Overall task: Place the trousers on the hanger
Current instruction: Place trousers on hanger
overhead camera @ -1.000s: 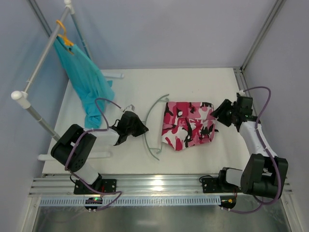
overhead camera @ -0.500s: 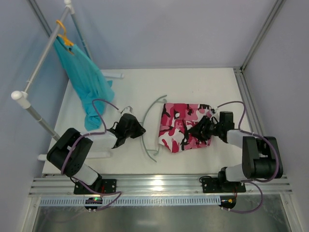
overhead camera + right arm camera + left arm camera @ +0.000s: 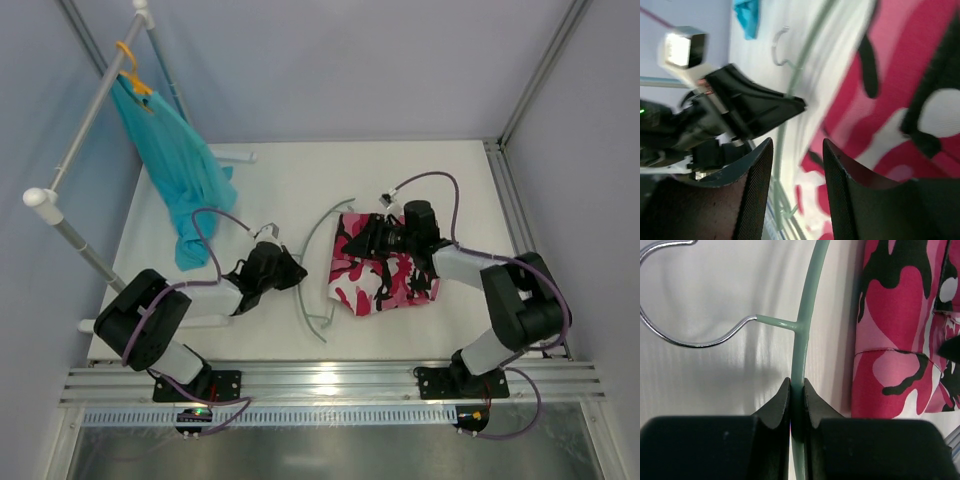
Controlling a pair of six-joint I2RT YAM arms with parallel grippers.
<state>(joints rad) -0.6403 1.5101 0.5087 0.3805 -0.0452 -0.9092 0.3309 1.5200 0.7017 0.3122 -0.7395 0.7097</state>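
Trousers [image 3: 390, 272] lie bunched on the table [image 3: 300, 180], right of centre in the top view. The hanger [image 3: 316, 225] lies flat just beside them on the left, its arc curving along their left edge. The left gripper [image 3: 796, 386] is clamped on the hanger's rod below the hook stem. The right gripper [image 3: 797, 145] hangs over the trousers' upper left corner with its fingers apart and nothing between them.

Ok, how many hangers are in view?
2. The mint-green hanger lies on the table, pinched by the left hand; the orange hanger hangs on the white rack, back left, carrying the teal garment.
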